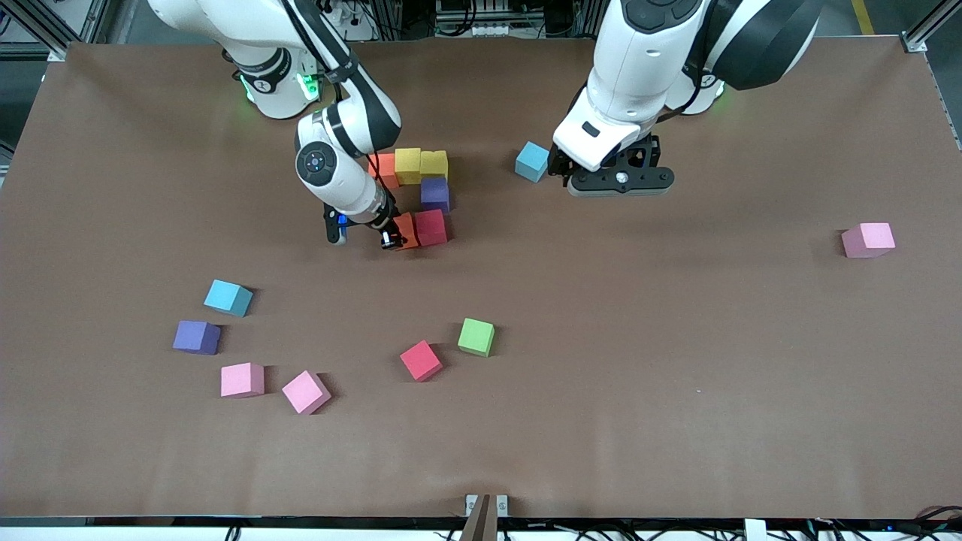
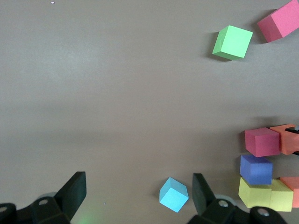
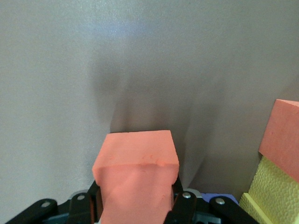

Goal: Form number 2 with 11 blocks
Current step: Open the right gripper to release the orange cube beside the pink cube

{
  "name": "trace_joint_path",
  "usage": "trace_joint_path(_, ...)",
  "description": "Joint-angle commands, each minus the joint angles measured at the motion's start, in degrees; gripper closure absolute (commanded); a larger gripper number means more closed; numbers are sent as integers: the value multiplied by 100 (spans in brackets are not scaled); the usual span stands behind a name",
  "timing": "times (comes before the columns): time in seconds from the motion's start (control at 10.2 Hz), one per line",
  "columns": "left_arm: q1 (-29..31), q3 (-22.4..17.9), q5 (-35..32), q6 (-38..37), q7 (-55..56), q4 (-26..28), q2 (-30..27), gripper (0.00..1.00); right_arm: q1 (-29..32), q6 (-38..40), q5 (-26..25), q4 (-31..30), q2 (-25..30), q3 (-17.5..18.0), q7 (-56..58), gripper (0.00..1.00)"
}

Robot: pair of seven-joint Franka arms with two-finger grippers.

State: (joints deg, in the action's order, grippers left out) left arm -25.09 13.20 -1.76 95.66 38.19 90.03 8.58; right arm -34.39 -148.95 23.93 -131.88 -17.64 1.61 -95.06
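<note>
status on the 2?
Right gripper shut on orange block, setting it beside red block. Left gripper open, waiting over table by blue block. Nothing blocking.

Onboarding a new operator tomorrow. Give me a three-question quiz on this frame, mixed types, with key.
1. True or false: the right hand is shut on an orange block.
2. Multiple choice: which block lies on the table beside the open left hand? A) green B) light blue C) yellow
3. Fill in: in the partial number 2, the block between the yellow block and the red block is ____.

Key:
1. True; it holds it beside the red block.
2. B; the light blue block.
3. Purple; the purple block.
</note>
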Motion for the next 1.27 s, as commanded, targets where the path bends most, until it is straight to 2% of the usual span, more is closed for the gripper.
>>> trace_joint_path(0.0,48,7,79,-126,-145,-56,-32,0,-68,24,24,40,-12,-29,23,90)
trace_joint_path(0.2,39,16,88,-126,-145,-56,-23,0,-77,42,7,40,-47,-29,-3,31)
trace_joint_path(0.29,48,8,88,-126,-145,-56,-23,0,-111,42,-19,40,-64,-29,-3,12)
trace_joint_path(0.39,40,7,88,-126,-145,-56,-23,0,-121,42,-20,40,-65,-29,-3,0)
trace_joint_path(1.17,39,7,106,-126,-145,-56,-5,0,-138,103,-46,40,50,-38,155,0)
